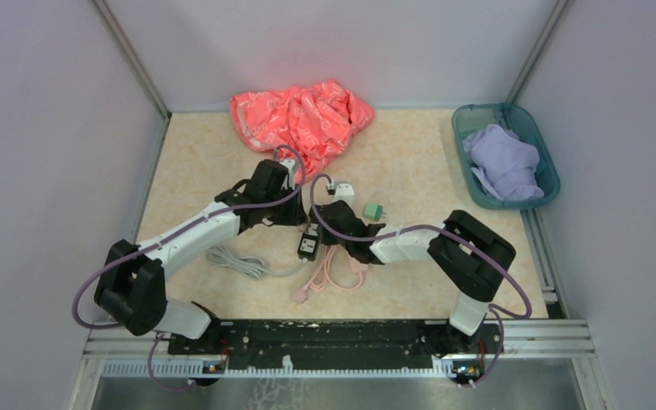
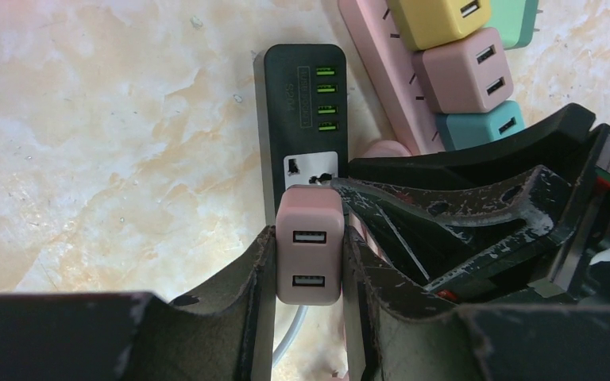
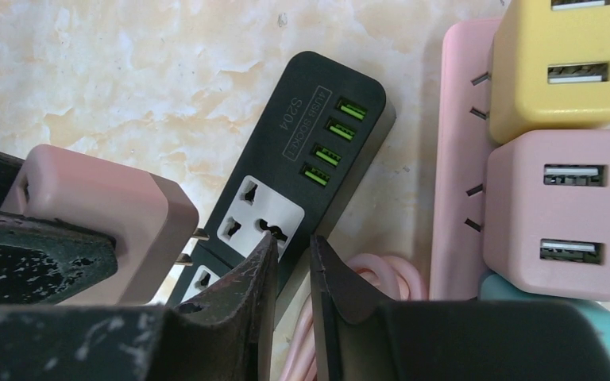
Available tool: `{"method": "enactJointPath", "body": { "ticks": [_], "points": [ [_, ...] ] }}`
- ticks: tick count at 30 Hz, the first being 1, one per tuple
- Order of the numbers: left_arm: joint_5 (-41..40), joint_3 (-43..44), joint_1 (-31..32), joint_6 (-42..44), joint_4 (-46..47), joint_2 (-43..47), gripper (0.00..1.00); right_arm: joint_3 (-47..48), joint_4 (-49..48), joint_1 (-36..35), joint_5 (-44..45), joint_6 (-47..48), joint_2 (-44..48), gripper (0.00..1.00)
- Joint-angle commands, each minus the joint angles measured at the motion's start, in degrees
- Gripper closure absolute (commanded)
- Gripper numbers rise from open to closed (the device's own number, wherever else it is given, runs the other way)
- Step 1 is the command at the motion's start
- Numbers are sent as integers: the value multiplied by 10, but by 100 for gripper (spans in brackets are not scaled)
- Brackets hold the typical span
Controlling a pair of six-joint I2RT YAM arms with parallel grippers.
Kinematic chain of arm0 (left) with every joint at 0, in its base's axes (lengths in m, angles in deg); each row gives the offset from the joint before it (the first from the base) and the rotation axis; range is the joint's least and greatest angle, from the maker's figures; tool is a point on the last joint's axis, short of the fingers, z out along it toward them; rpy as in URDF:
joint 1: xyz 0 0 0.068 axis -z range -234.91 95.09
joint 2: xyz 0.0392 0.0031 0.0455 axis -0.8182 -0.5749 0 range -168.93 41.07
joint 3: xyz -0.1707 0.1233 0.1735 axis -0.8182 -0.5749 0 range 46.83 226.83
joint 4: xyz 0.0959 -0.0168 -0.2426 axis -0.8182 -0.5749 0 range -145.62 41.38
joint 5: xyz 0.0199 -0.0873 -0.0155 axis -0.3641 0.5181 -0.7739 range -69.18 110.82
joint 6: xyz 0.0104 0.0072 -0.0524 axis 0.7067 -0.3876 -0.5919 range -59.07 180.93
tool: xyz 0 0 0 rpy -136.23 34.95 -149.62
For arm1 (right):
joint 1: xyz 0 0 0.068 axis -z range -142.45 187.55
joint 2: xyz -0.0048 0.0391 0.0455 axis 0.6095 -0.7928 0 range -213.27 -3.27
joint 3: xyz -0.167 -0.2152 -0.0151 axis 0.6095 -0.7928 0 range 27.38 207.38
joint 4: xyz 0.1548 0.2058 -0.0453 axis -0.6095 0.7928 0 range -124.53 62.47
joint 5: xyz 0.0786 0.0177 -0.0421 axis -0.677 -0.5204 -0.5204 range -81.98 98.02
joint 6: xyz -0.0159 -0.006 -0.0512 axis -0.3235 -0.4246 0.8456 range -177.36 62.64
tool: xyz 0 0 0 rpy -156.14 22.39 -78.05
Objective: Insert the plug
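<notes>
Two claws work close together. The left gripper (image 2: 308, 238) clamps a pink plug (image 2: 309, 266) by its flat sides, prongs just short of the black power strip (image 2: 302, 119), which runs toward 12 o'clock. The right gripper (image 3: 292, 254) has its fingers nearly together at the strip's edge; whether they pinch it I cannot tell. The plug looks light, rigid, smooth, likely slippery; its sides suit gripping

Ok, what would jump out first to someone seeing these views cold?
The left gripper clamps a pink two-port USB charger, its prongs close to the black power strip at centre. Beside it, a pink power strip carries yellow, pink and teal chargers. A crumpled red-orange wrapping lies at the far edge of the table.
</notes>
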Motion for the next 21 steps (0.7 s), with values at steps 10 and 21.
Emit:
{"method": "enactJointPath", "body": {
  "ticks": [10,21],
  "points": [
    [-65,-13,10,-38,21,-14,100,26,5,1,-16,-24,-19,81],
    [-121,-11,33,-59,29,-33,100,25,10,0,-15,-32,-19,82]
  ]
}}
